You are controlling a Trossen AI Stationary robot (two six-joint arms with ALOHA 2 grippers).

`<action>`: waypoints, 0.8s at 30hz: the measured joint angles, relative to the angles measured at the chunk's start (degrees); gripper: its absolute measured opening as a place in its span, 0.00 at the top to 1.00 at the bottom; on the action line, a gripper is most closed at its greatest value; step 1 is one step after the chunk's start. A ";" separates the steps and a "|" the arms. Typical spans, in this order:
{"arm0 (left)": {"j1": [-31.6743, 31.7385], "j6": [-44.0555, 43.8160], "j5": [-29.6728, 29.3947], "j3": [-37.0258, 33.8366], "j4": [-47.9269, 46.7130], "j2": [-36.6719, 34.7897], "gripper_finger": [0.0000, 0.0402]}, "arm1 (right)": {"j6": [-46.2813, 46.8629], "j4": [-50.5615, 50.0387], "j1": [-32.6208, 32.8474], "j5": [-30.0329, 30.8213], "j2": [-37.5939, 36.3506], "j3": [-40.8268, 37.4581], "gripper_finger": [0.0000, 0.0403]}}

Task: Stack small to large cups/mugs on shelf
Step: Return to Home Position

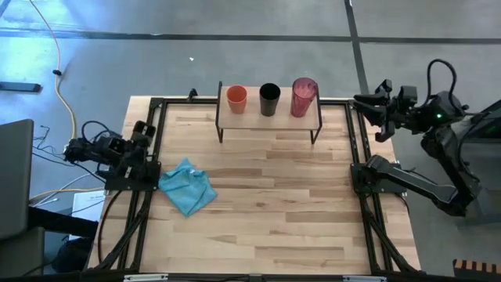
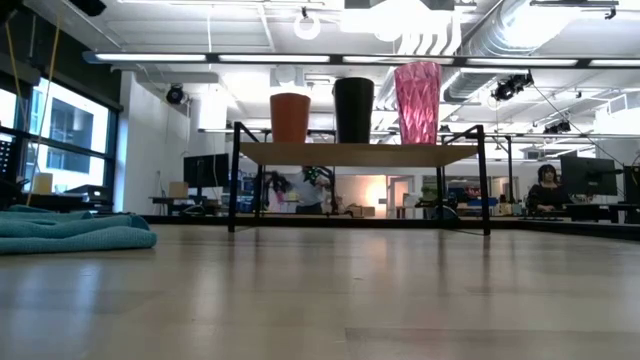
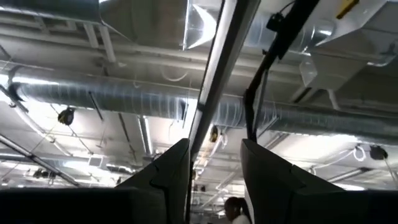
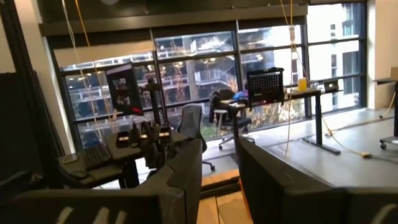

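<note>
Three are seen lined on the shelf (image 1: pixel 254 119) at twelve o'clock: orange cup (image 1: pixel 237 98), black cup (image 1: pixel 269 99), pink tumbler (image 1: pixel 304 97). All are judged light, stiff and slick, and best gripped at the rim. Left gripper (image 3: pixel 214 149) at nine and right gripper (image 4: pixel 221 149) at two are parted and empty.

L end effector (image 3: pixel 215 144) & R end effector (image 4: pixel 221 143): fingers apart.

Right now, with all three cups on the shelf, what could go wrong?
1. The right end effector hangs just off the right end of the shelf, near the tall pink tumbler. A swing inward could clip the shelf and tip the tumbler.
2. The blue cloth lies beside the left arm's base. The left end effector, open and pointing up, might snag the cloth if that arm sweeps low.
</note>
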 joint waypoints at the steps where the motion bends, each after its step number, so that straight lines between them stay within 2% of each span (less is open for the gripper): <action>1: -0.02 0.02 0.06 -0.04 -0.21 0.06 0.67 | 0.00 0.10 -0.01 -0.01 0.01 -0.35 0.77; 6: -0.02 -0.34 2.72 -0.07 -1.37 0.04 0.67 | -0.19 0.93 0.00 -0.09 0.00 -1.72 0.77; 12: -0.02 -2.05 0.80 -0.20 -8.75 0.04 0.67 | -0.10 1.37 -0.02 -0.24 -0.13 -1.72 0.77; 15: 0.00 -0.05 -1.71 -1.85 -3.70 0.08 0.67 | 0.13 1.75 -0.02 -0.26 -0.15 -1.72 0.77; 19: 0.00 4.19 -1.23 -1.90 2.59 0.00 0.67 | 0.87 4.01 -0.02 -0.24 -0.07 -1.72 0.77; 24: 0.00 3.81 -1.03 -1.92 0.62 0.02 0.67 | 2.00 6.98 -0.02 -0.26 -0.07 -1.71 0.77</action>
